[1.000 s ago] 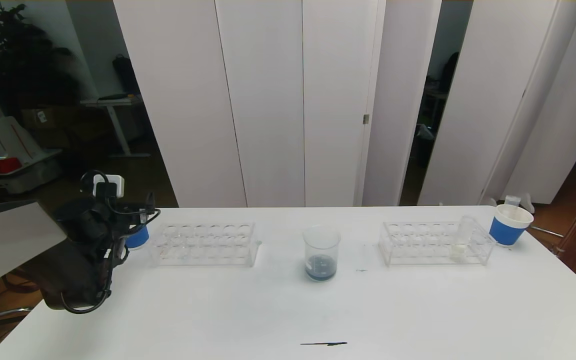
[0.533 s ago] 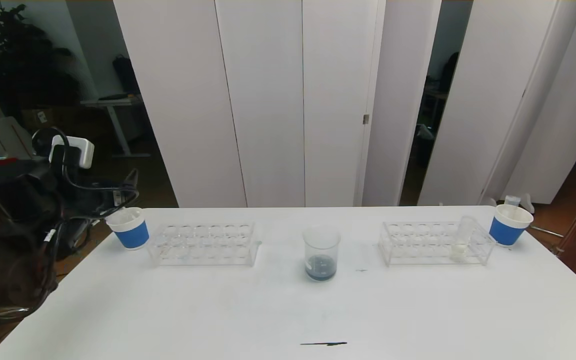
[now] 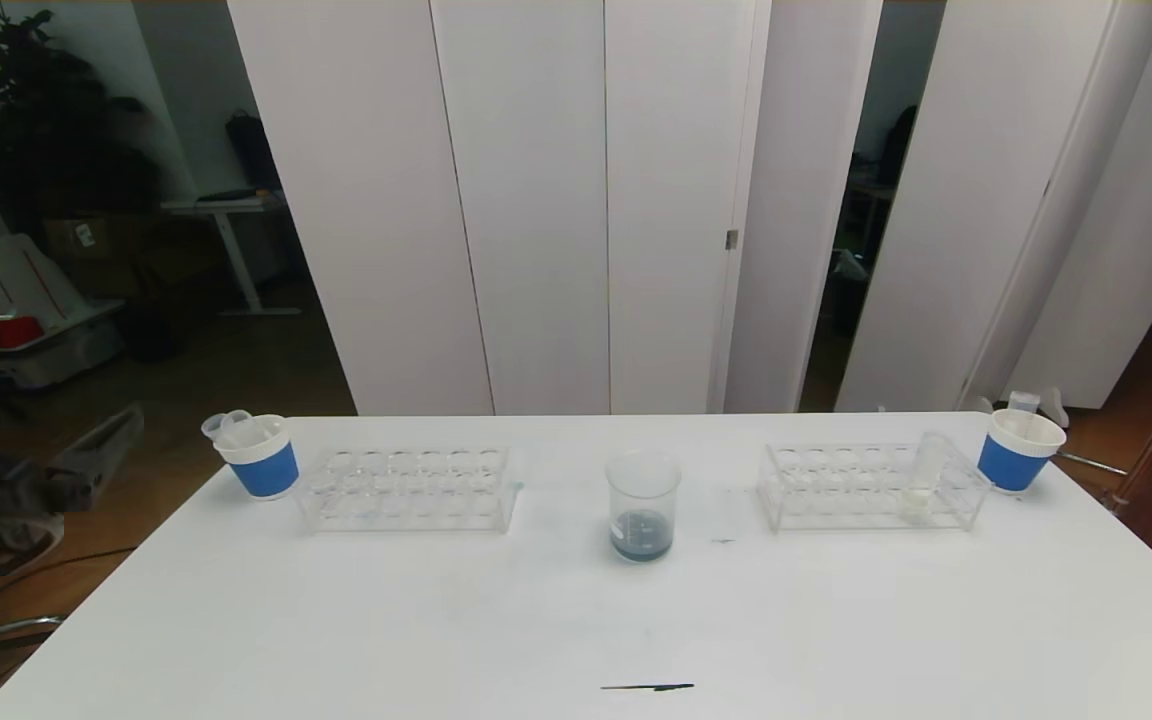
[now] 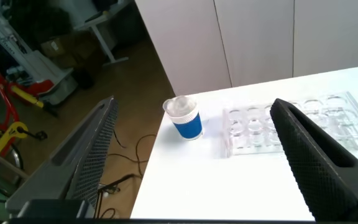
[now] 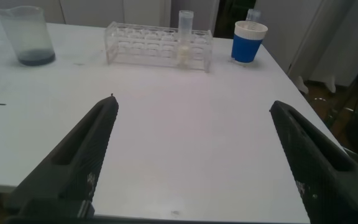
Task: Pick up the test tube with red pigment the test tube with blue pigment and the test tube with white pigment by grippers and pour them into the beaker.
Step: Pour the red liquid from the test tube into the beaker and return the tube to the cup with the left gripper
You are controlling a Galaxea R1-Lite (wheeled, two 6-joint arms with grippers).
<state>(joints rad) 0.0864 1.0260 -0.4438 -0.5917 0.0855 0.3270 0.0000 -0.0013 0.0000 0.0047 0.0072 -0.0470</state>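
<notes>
The beaker point(image 3: 643, 503) stands mid-table with a little dark blue liquid in it; it also shows in the right wrist view as the beaker point(image 5: 27, 36). The test tube with white pigment point(image 3: 921, 478) stands upright in the right rack point(image 3: 871, 487), seen again as the tube point(image 5: 184, 38). No test tube with red pigment or blue pigment is in view. My left gripper point(image 3: 86, 462) hangs open off the table's left edge, empty point(image 4: 194, 102). My right gripper point(image 5: 194, 102) is open and empty short of the table's near edge, on the right, outside the head view.
An empty clear rack point(image 3: 406, 487) sits left of the beaker. Beside it a blue paper cup point(image 3: 258, 460) holds clear empty tubes. Another blue cup point(image 3: 1019, 450) with a tube stands at the far right corner. A thin dark streak point(image 3: 648, 687) lies near the front edge.
My left arm has drawn back from beside the left blue cup, leftward and up, off the table's edge. The cup with its tubes is now uncovered. Nothing else moved.
</notes>
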